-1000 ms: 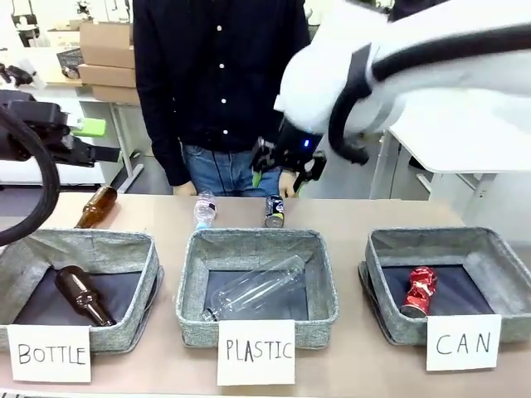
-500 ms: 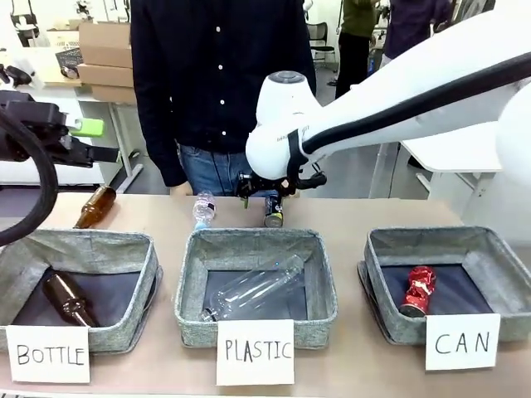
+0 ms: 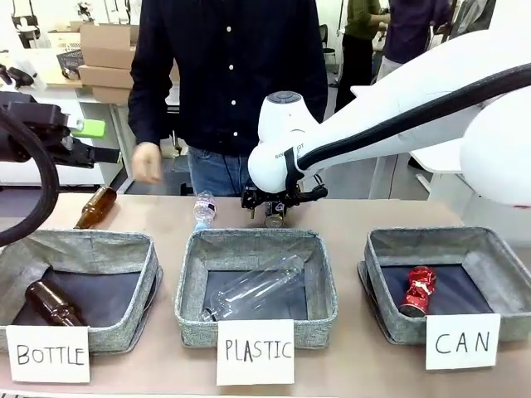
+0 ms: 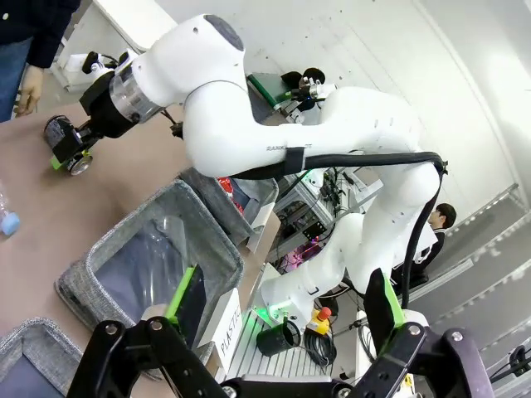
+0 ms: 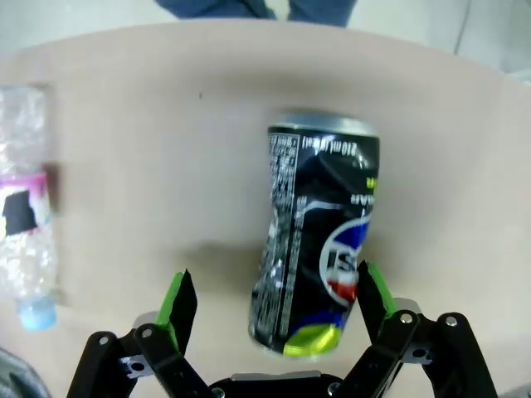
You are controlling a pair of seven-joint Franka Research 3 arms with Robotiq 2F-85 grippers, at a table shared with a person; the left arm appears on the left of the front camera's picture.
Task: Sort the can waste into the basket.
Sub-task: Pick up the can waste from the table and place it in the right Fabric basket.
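Straddling the black can (image 5: 319, 249) with my right gripper (image 5: 274, 288), I hold my jaws apart around it as it lies on the table (image 5: 166, 149). The red can (image 3: 419, 290) lies in the CAN basket (image 3: 498, 249). My left gripper (image 4: 284, 290) hangs with jaws apart, holding nothing.

Your right arm (image 3: 398, 95) is made of smooth, rounded white shells, with small grey lettering near the wrist and a black cable (image 3: 415, 116) strapped along it. The right gripper (image 5: 274, 286) is black, its bolted linkage fingers tipped with green pads (image 5: 178, 303). Your left gripper (image 4: 282, 294) looks alike.
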